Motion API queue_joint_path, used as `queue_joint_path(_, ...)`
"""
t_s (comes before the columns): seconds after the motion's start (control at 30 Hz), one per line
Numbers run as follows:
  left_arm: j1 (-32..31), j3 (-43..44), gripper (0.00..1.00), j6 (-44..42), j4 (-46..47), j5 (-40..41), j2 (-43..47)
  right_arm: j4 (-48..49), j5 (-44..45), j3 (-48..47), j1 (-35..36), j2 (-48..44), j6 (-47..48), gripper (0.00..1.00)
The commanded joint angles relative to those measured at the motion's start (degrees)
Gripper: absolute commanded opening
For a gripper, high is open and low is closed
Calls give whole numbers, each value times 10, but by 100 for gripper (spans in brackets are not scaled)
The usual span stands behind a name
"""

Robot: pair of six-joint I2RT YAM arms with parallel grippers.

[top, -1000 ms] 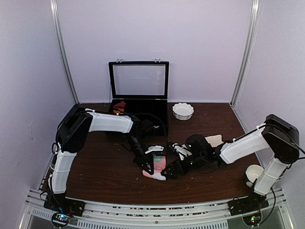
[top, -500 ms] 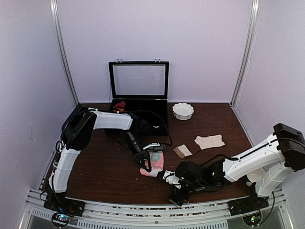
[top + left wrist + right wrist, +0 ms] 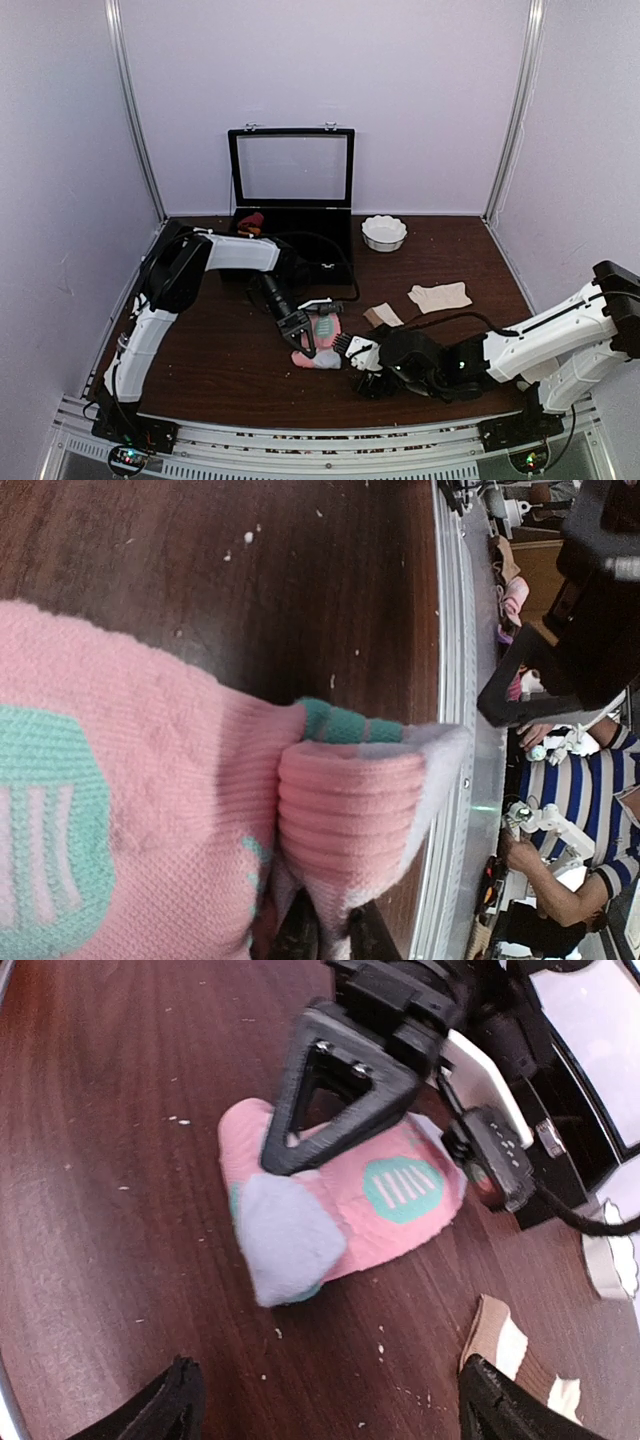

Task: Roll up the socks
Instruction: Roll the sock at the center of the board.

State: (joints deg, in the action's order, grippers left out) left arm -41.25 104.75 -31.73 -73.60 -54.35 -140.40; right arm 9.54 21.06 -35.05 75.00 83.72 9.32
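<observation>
Pinching only a folded edge of the pink sock (image 3: 395, 1205), the left gripper (image 3: 300, 335) may let it unroll. The right gripper (image 3: 330, 1392) hangs spread, empty.

Right gripper (image 3: 352, 353): you drew it back to the near edge, then returned it beside the pink sock (image 3: 325, 345).
Cream sock (image 3: 440, 296): uncovered since your right arm swung away.

place: robot lab test cell | enclosure: plain pale walls (image 3: 420, 100) and metal posts (image 3: 133, 110) box in a dark wooden desk (image 3: 220, 350) | rig: left arm (image 3: 235, 255) and right arm (image 3: 540, 338) bolted to a slotted metal rail (image 3: 300, 437) | beyond: left wrist view catches a person in a striped shirt (image 3: 590, 800) among more equipment
</observation>
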Motion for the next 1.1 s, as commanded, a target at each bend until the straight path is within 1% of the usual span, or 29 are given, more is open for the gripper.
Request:
queue_joint_path(0.0,15,0,9,0,3,123,-63,55,-115,-9,-2,16,162,81)
queue_joint_path(0.03,17,4,10,0,1,119,-65,58,-136,-14,-6,22,176,76)
queue_joint_path(0.07,18,7,10,-1,0,117,-66,55,-151,-24,-10,30,188,68)
queue_joint_path(0.1,18,8,10,-1,-1,118,-67,52,-164,-34,-17,40,191,57)
queue_joint_path(0.17,19,6,10,-3,-1,122,-69,41,-207,-56,-34,61,191,48)
queue_joint_path(0.3,19,0,11,-9,2,130,-69,36,-250,-94,-52,112,209,46)
queue_joint_path(0.53,19,-6,12,-13,5,126,-67,18,-264,-144,-71,177,247,48)
queue_joint_path(0.87,19,-8,13,-25,0,129,-65,11,-238,-167,-97,211,284,49)
queue_joint_path(1.07,19,-5,13,-26,-1,130,-61,-21,-247,-167,-111,228,283,45)
